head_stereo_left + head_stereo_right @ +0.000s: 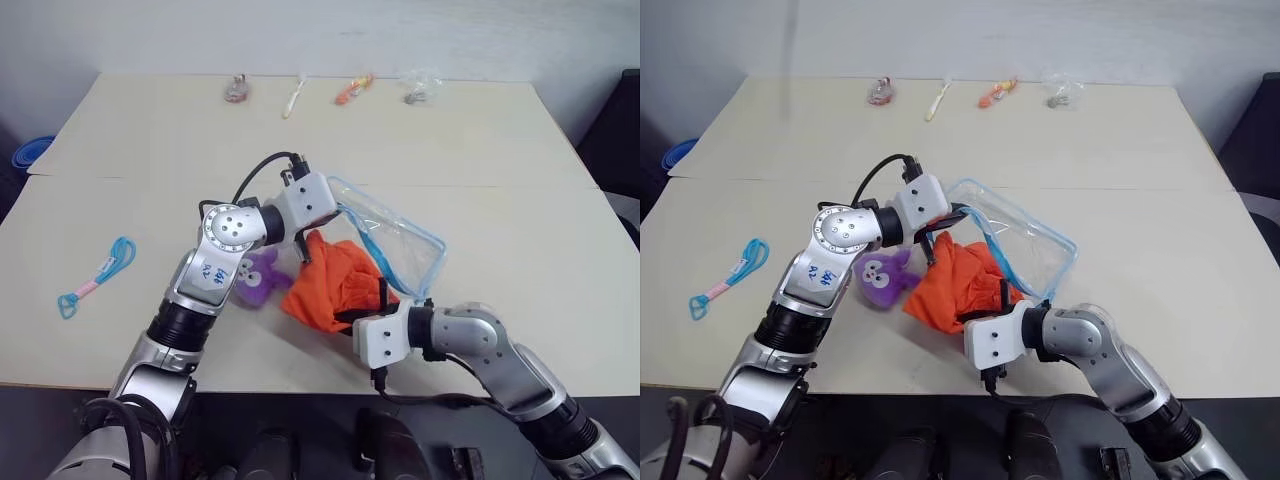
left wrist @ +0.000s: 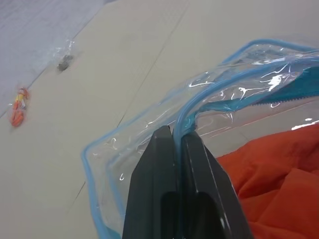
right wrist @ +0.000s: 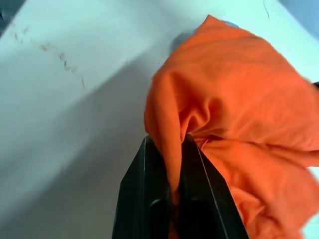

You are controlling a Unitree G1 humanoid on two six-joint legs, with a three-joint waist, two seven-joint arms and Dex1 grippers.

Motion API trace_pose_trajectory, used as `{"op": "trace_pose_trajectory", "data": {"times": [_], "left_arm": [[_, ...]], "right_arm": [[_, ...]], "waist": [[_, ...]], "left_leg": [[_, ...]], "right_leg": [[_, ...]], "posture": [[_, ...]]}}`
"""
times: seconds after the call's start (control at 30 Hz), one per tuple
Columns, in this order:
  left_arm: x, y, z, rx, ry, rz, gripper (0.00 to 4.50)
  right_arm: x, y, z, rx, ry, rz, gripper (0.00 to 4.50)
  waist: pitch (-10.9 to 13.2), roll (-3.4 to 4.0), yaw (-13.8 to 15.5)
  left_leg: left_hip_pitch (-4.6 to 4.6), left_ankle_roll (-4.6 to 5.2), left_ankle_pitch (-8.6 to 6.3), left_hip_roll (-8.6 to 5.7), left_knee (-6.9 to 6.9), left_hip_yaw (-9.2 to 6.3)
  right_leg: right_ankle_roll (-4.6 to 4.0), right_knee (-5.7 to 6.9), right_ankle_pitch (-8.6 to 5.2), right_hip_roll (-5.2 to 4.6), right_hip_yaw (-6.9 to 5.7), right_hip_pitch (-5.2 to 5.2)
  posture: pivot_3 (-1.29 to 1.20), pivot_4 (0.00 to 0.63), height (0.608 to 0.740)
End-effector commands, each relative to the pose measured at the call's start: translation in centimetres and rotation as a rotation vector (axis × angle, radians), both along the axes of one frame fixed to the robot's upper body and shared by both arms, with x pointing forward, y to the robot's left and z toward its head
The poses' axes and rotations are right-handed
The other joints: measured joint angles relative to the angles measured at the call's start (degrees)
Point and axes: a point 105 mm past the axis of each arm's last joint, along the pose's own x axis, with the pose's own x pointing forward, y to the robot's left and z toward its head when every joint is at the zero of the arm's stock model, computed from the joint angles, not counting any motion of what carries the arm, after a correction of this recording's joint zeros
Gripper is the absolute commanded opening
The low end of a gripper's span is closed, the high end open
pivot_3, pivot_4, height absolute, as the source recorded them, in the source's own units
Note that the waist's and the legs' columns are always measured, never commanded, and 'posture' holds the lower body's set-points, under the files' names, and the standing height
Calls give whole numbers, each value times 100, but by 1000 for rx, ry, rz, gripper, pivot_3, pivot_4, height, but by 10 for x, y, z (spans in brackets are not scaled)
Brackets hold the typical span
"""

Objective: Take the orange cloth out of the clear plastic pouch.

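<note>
The pull-out is under way: the left gripper [image 2: 177, 137] is clamped on the light-blue edging of the clear, flat plastic pouch [image 1: 400, 235], holding its mouth up, while the right gripper [image 3: 172, 144] is pinched shut on a fold of the bright orange soft cloth [image 1: 335, 280]. Most of the cloth lies bunched on the beige table [image 1: 500, 150] just outside the mouth, though whether a corner remains inside is hard to tell. Next, I judge, the two grippers should draw apart until the cloth clears.

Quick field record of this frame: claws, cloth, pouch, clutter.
left claw: shut on pouch rim, holding it up
right claw: shut on cloth fold
cloth: mostly outside pouch, bunched at its mouth
pouch: open, tilted, looks nearly empty
plush: purple, on table beside cloth
table: small items along far edge, blue loop at left
</note>
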Motion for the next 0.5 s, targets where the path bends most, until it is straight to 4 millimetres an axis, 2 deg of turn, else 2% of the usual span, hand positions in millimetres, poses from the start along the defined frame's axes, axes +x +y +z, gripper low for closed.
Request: {"op": "trace_pose_trajectory", "data": {"times": [0.03,0.23,0.4,0.5], "left_arm": [[0,3,-10,65,-14,-1,0],[5,6,-18,83,-2,6,0],[4,11,-22,98,17,-8,0],[-4,13,-20,75,68,-53,706]], "right_arm": [[-14,0,24,31,-102,61,24],[-33,-11,56,135,-19,57,24],[-42,-28,101,267,129,11,24],[-46,-36,123,322,204,-4,0]], "waist": [[0,0,4],[0,0,19],[1,-1,18],[1,0,16]], "left_leg": [[0,0,0,0,0,0],[-3,0,0,0,3,-3],[-4,1,0,3,6,-6],[-4,1,0,7,4,-8]], "right_leg": [[0,0,0,0,0,0],[0,0,0,-1,-3,1],[0,1,0,-3,-3,1],[0,1,0,-2,-4,1]], "posture": [[0,150,740],[0,150,740],[0,150,740],[0,150,740]]}}
